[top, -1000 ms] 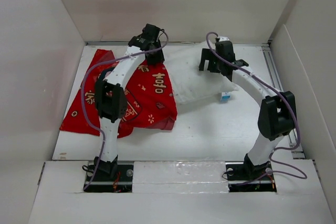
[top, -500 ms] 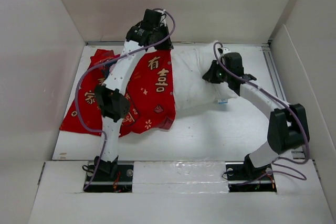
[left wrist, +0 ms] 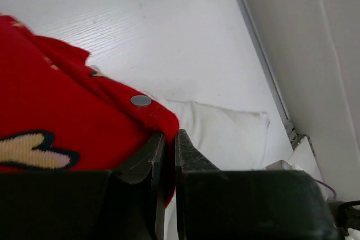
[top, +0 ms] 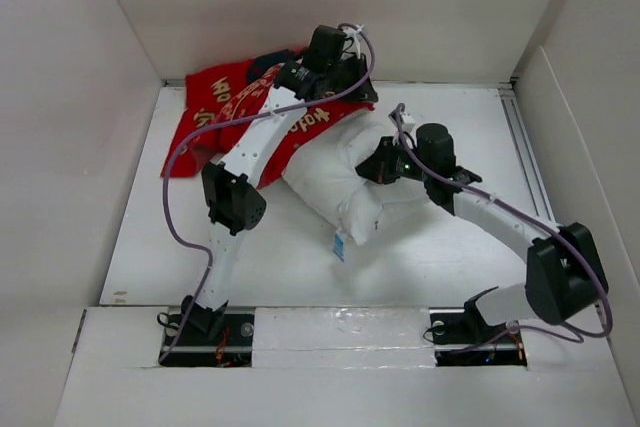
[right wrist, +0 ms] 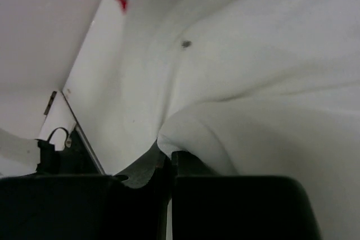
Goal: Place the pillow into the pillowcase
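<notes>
Right claw point(top: 380, 169): pinched together on a fold of the pillow point(top: 345, 192), dragged from right of frame to centre.
Pillow: bunched on the desk point(top: 460, 262), mostly uncovered.
Left claw point(top: 338, 72): newly clamped on the pillowcase point(top: 225, 97) hem, hauled to upper centre.
Meaning: red edge overlaps the pillow's far end; stuffing probably just beginning.

2 white arms point(top: 264, 135) with black joints point(top: 235, 203) and purple cables point(top: 166, 197).
</notes>
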You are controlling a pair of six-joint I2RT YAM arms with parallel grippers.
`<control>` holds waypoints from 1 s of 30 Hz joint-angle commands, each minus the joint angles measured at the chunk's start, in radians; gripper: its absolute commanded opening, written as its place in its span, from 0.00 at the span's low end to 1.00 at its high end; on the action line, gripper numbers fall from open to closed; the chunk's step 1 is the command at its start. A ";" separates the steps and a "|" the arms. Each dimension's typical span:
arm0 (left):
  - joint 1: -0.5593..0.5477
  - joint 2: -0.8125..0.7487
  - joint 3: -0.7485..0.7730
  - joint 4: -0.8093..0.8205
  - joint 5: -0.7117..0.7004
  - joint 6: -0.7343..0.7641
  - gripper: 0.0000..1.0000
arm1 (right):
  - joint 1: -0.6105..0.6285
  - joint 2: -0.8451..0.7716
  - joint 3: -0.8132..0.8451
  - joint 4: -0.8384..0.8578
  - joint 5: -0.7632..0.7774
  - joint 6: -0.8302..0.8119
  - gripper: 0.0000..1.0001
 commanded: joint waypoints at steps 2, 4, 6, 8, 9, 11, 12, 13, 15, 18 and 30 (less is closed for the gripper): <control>-0.078 -0.240 0.018 0.154 0.191 -0.036 0.00 | 0.003 -0.217 -0.022 0.215 -0.017 0.019 0.00; -0.078 -0.294 -0.114 0.134 0.096 0.010 0.00 | 0.012 -0.246 -0.056 0.190 0.103 0.009 0.00; -0.078 -0.358 -0.242 0.134 -0.029 0.024 0.00 | 0.012 -0.202 -0.075 0.181 0.127 -0.001 0.06; -0.078 -0.389 -0.417 0.134 -0.100 0.024 0.00 | 0.001 -0.157 -0.119 0.191 0.034 -0.001 0.18; -0.087 -0.427 -0.477 0.134 -0.131 0.024 0.00 | 0.001 -0.145 -0.145 0.213 -0.003 0.008 0.34; -0.087 -0.467 -0.637 0.185 -0.208 0.015 0.00 | -0.025 -0.171 -0.214 0.267 -0.066 0.008 0.63; -0.087 -0.486 -0.679 0.201 -0.221 0.015 0.00 | -0.025 -0.221 -0.225 0.267 -0.080 0.008 0.71; -0.087 -0.519 -0.712 0.210 -0.254 0.015 0.00 | -0.039 -0.254 -0.225 0.247 -0.095 -0.013 0.94; -0.087 -0.543 -0.784 0.221 -0.275 0.015 0.00 | -0.079 -0.326 -0.207 0.105 -0.135 -0.040 0.95; -0.087 -0.564 -0.839 0.230 -0.308 0.015 0.00 | -0.117 -0.493 -0.144 -0.096 -0.019 -0.049 0.99; -0.087 -0.641 -0.910 0.268 -0.297 0.004 0.00 | -0.260 -0.026 0.051 -0.048 0.034 -0.158 0.99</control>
